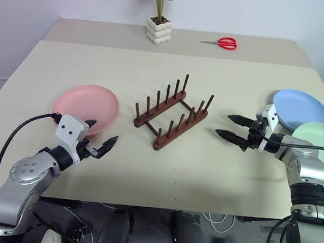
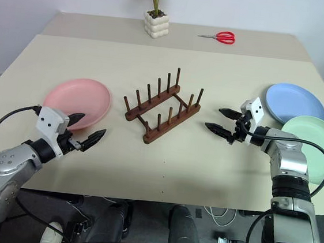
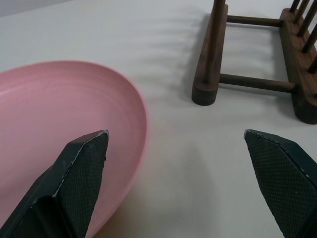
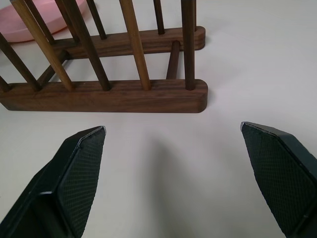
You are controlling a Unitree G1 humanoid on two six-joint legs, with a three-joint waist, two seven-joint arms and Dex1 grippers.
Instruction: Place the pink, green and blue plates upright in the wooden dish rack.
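Wooden dish rack (image 1: 172,113) mid-table, bare tabletop between it and 2 spread-fingered grippers, left gripper (image 1: 98,141), right gripper (image 1: 230,127).

light: bright, even | shadows: soft, faint | blur: wrist-view foregrounds perhaps slightly soft

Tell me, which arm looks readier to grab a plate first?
Probably the left. Its open pincer hangs at the rim of the round pink plate, one finger over it. The right pincer points toward the dark wooden dish rack, away from its plates.
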